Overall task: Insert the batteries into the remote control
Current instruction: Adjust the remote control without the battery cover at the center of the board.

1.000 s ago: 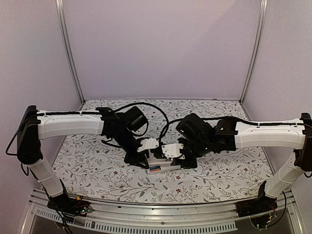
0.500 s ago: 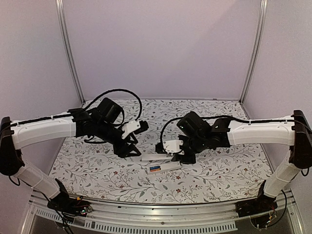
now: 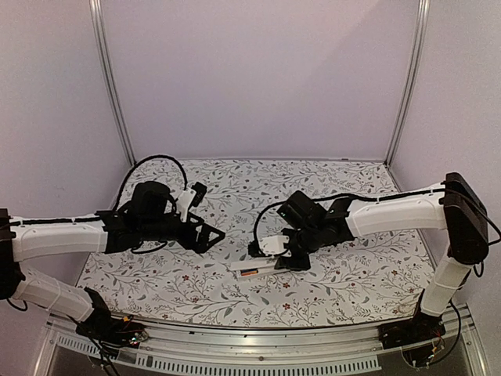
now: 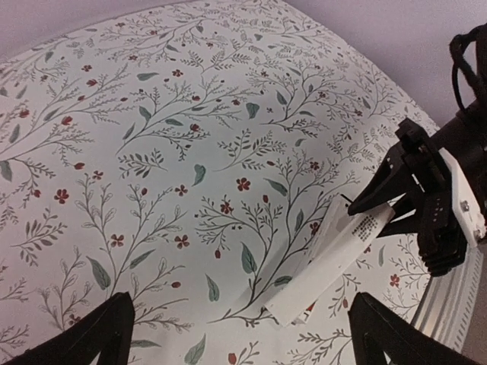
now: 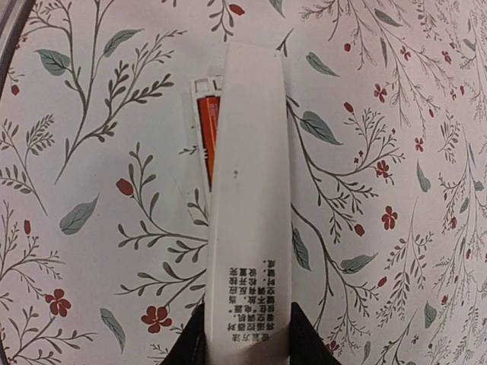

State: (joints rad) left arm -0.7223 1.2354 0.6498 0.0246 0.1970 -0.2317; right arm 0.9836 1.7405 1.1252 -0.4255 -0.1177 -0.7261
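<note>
My right hand, clenched on one end of the remote control's cover, holds it over the remote mid-desk, likely to enclose the orange battery in its recess; my left hand hangs released, leftward.

In the right wrist view the white cover hides most of the remote control. Only a sliver of the orange-red battery shows, and the blue battery is out of sight. The cover's near end runs off the bottom edge, and its print is too small to read. From above, the orange-red battery is a mere fleck.
</note>
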